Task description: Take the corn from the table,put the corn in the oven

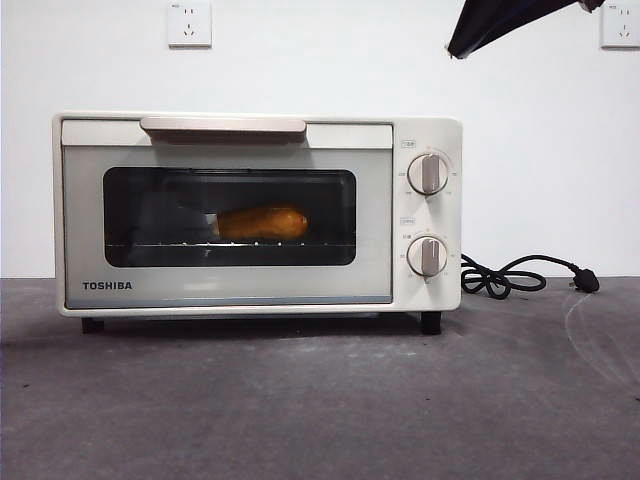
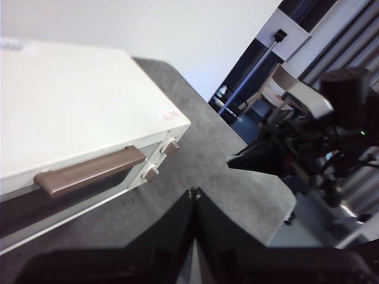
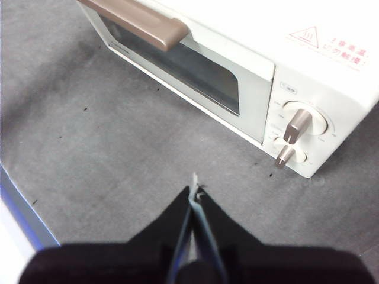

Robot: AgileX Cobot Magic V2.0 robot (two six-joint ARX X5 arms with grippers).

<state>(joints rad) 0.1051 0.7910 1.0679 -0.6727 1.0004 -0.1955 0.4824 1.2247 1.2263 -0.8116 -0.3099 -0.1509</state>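
Front view: oven (image 1: 258, 213) stands on the table (image 1: 320, 400), door shut. The corn (image 1: 262, 222) lies on the wire rack (image 1: 230, 244) behind the glass. One black arm tip (image 1: 495, 22) shows at the top right corner.

Left wrist view: left gripper (image 2: 194, 194) held above the table just off the oven's knob end, jaws pressed together, grasping nothing. The other arm (image 2: 296, 148) is beyond.

Right wrist view: right gripper (image 3: 193, 189) raised over bare table in front of the oven, jaws clenched, empty.
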